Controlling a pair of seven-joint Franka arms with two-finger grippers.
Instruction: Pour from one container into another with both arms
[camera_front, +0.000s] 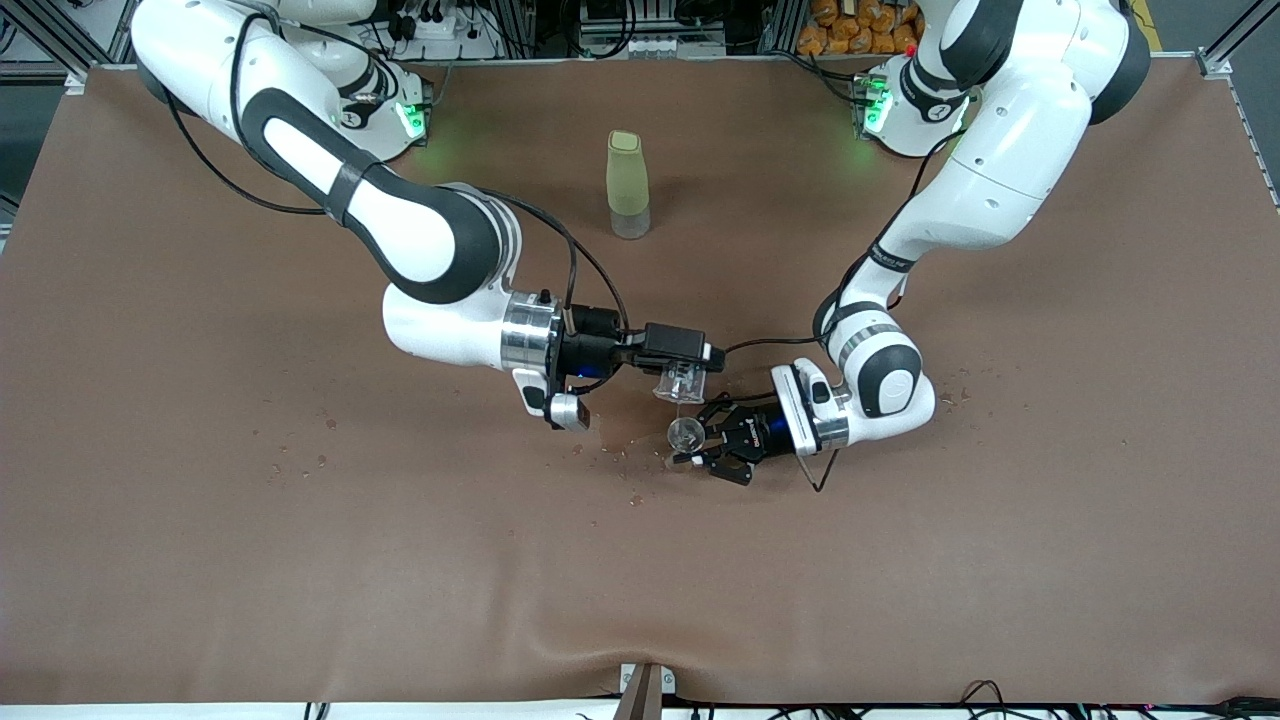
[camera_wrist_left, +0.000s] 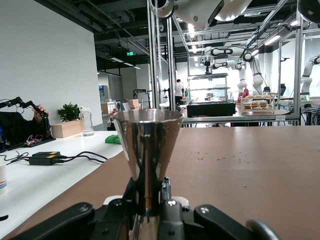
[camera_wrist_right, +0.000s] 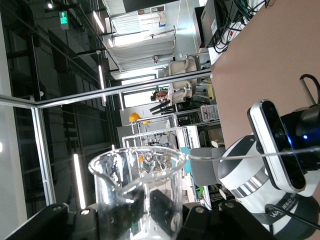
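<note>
The pour looks under way: the right gripper (camera_front: 688, 372) pinches the cup (camera_front: 679, 384) tipped over the jigger (camera_front: 685, 433), which the left gripper (camera_front: 703, 440) clamps upright well above the counter (camera_front: 300, 560). Next it needs a steady tilt, lip kept over the rim.

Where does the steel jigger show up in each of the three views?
Front view: steel jigger, gripped by the left gripper, just below the tilted glass measuring cup.
Left wrist view: jigger upright, centre, between the fingers.
Right wrist view: not in it.
Shared landmark: brown table.
</note>
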